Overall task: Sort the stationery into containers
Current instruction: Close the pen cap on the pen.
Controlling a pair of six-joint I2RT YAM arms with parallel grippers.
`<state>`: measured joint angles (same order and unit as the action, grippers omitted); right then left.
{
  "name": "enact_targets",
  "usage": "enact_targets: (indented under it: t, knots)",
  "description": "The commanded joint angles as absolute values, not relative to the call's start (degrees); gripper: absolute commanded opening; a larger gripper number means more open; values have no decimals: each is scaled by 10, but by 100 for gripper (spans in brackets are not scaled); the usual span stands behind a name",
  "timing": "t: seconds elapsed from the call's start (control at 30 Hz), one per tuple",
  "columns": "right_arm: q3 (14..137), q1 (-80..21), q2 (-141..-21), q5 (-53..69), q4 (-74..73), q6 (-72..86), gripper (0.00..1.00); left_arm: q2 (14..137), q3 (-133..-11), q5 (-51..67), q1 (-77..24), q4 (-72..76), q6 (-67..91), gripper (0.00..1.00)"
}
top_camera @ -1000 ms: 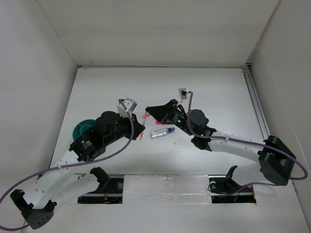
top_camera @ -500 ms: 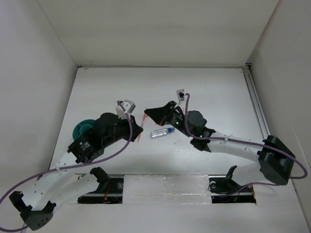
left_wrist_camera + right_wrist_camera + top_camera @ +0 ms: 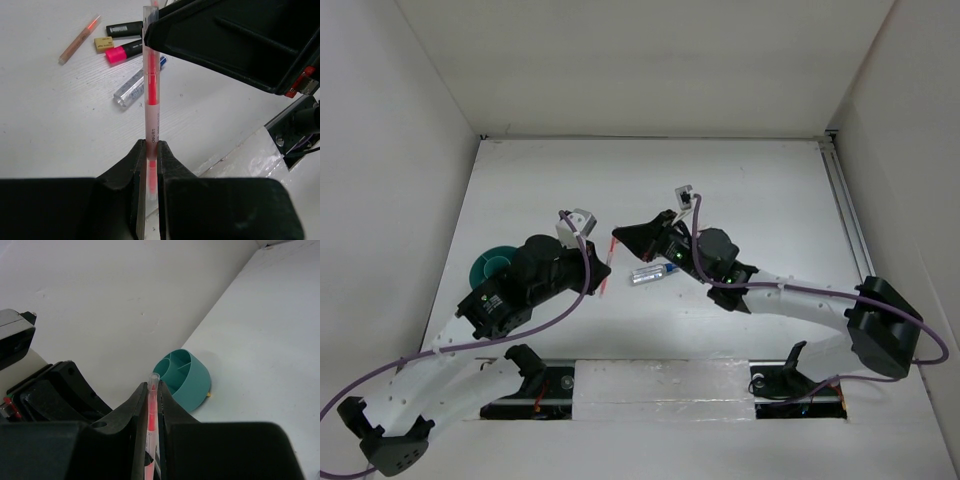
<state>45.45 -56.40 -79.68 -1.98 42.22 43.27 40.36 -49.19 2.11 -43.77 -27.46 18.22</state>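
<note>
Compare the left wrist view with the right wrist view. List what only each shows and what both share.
Only the left wrist view: a thin orange pencil, a black marker with a pink end, a second black marker, a small beige eraser and a clear blue-capped pen, lying loose. Only the right wrist view: the round teal cup with inner dividers. Both: a clear pen with a red core, clamped at one end by the left gripper and at the other by the right gripper.
</note>
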Motion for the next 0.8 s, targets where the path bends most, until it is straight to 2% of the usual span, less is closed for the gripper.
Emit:
enact_targets:
  t: [0.0, 0.4, 0.77]
  knots:
    - [457, -599, -815, 54, 323, 415, 0, 389, -508, -30, -431, -137, 187, 0]
    - [457, -599, -801, 84, 323, 403, 0, 389, -508, -48, -431, -137, 187, 0]
    - [457, -599, -753, 95, 323, 403, 20, 401, -508, -25, -431, -137, 187, 0]
